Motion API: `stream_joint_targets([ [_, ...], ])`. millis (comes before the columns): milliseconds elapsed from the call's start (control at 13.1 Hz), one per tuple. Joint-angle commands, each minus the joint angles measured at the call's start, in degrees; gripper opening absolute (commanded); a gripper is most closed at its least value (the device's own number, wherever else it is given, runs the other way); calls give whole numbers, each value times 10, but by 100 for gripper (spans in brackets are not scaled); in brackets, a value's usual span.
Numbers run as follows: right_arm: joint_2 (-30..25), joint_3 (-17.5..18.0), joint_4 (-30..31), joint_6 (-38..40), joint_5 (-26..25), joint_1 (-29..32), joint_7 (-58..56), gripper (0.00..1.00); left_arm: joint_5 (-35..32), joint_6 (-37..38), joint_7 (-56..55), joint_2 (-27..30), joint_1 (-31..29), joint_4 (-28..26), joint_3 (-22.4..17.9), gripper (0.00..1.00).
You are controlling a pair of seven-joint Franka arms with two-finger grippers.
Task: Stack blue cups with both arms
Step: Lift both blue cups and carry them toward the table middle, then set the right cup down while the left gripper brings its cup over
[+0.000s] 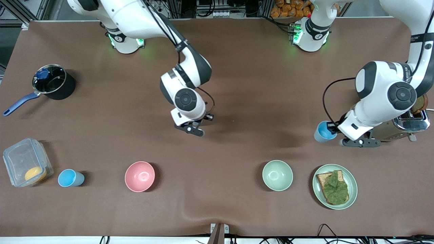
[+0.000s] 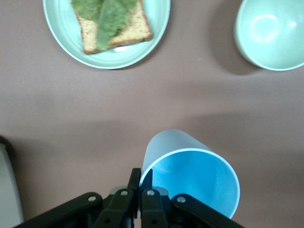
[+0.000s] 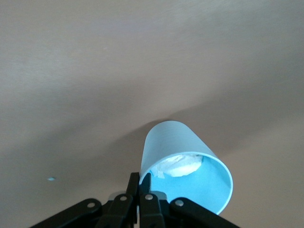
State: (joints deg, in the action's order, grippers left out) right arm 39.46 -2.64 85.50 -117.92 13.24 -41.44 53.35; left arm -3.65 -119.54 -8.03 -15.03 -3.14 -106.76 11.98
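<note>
My left gripper (image 1: 334,129) is shut on the rim of a light-blue cup (image 1: 323,132) and holds it over the table beside the toaster. In the left wrist view the gripper (image 2: 141,178) pinches the cup's (image 2: 190,175) wall, one finger inside. My right gripper (image 1: 191,128) is over the middle of the table. In the right wrist view it (image 3: 140,183) is shut on the rim of another blue cup (image 3: 183,152) with a white scrap (image 3: 180,165) inside; the front view hides this cup under the hand. A third blue cup (image 1: 70,178) stands by the clear container.
A pink bowl (image 1: 139,176), a pale green bowl (image 1: 277,175) and a green plate (image 1: 352,189) with toast and lettuce stand along the camera side. A toaster (image 1: 408,123), a lidded black pot (image 1: 52,81) and a clear container (image 1: 25,162) stand toward the table's ends.
</note>
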Motion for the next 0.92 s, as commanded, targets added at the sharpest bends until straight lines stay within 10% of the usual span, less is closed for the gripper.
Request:
stream_joint_targets([
  [0, 17, -7, -22, -1, 14, -11, 17, 0, 7, 25, -40, -6, 18, 26, 3, 0],
  [76, 17, -7, -23, -1, 14, -10, 15, 30, 7, 26, -62, -6, 32, 26, 3, 0],
  [153, 15, -8, -23, 1, 14, -9, 16, 87, 7, 29, -84, -6, 41, 27, 3, 0],
  [229, 11, -8, -24, 0, 9, -11, 14, 100, 7, 29, -100, -6, 47, 27, 4, 0],
  [840, -80, -14, -76, 205, 6, 122, -130, 100, 10, 29, -354, -42, 179, 94, 14, 0],
])
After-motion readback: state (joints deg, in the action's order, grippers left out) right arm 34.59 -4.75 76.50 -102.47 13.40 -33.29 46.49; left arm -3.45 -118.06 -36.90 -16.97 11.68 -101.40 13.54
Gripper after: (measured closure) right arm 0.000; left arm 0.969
